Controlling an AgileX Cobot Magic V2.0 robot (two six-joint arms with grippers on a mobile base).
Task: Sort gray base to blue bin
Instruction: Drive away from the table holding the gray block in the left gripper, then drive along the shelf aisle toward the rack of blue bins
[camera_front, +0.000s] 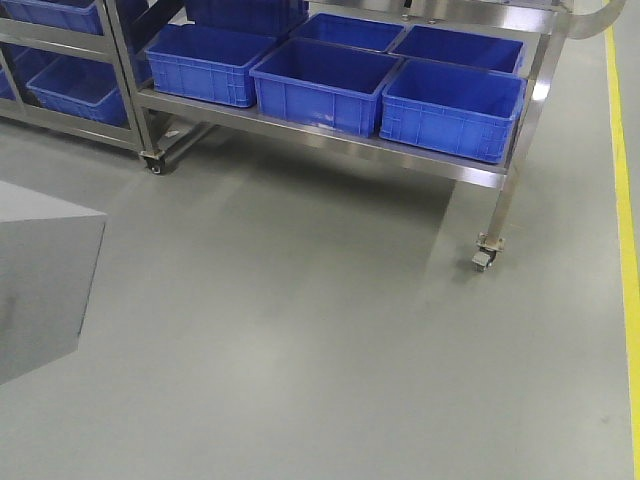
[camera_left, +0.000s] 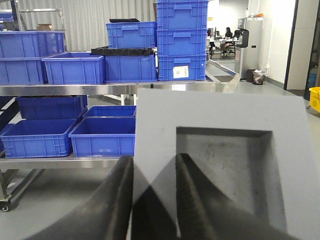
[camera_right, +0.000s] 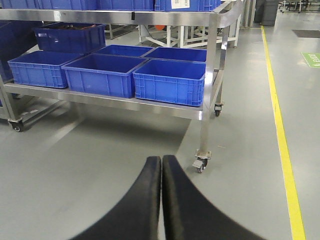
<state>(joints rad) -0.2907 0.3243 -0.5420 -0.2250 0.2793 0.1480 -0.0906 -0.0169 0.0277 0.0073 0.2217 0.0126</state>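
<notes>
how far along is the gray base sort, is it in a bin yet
Not yet. Picked up: the left gripper is shut on the gray base, one finger in its recess. In hand: it is held up, facing the rack. Left: reach a blue bin and release.

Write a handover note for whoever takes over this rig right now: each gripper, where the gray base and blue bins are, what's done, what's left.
Left gripper: shut on the gray base, one finger inside its square recess, the other outside the wall; the base is held in the air.
Right gripper: shut, empty.
Blue bins: open on the lower shelf of the steel rack, ahead of the robot; the near ones look empty.
Done: base picked up.
Left: carry it over a bin and release it; none holds it yet.
</notes>
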